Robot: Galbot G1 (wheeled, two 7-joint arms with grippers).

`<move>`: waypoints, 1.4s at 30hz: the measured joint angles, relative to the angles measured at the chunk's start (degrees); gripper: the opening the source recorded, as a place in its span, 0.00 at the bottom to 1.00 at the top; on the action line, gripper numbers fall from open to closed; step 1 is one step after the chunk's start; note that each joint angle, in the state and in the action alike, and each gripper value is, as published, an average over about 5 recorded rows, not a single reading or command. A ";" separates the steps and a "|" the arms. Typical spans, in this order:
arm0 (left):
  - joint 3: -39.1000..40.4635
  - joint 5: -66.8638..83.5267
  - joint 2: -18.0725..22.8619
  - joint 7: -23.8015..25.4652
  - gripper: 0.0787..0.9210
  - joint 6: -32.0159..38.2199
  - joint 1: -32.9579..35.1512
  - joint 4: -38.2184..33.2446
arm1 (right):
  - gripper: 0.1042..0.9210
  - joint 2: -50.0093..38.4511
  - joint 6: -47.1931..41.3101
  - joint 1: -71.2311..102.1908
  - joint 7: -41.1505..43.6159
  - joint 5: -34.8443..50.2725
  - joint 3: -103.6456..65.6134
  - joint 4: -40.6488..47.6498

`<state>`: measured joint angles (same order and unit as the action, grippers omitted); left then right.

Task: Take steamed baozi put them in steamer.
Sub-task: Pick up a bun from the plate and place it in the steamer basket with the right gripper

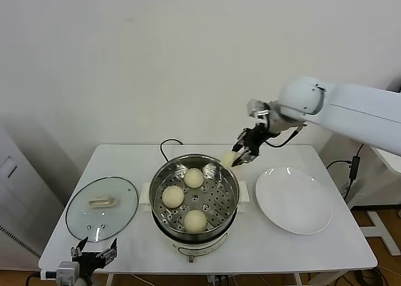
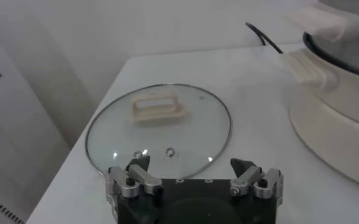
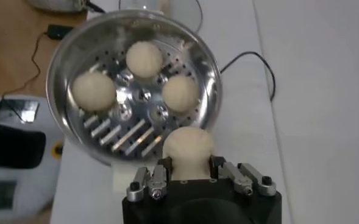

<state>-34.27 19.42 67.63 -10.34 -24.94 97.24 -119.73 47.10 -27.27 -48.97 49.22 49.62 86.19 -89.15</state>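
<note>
The steamer stands mid-table, a shiny steel pot with a perforated tray; it also shows in the right wrist view. Three baozi lie on the tray. My right gripper is shut on a fourth baozi and holds it above the pot's far right rim; in the right wrist view the bun sits between the fingers. My left gripper hangs open and empty at the table's front left edge, near the glass lid.
A glass lid with a cream handle lies flat at the left, also in the left wrist view. An empty white plate sits right of the pot. A black cord runs behind the steamer.
</note>
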 measured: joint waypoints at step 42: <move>0.19 0.24 0.06 -0.21 0.88 -0.21 -1.85 1.54 | 0.75 5.92 -8.64 11.89 -13.28 2.97 0.28 -2.79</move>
<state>-34.08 19.66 67.69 -10.55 -25.15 95.39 -118.19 53.02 -35.91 -37.08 35.94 52.58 86.47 -91.94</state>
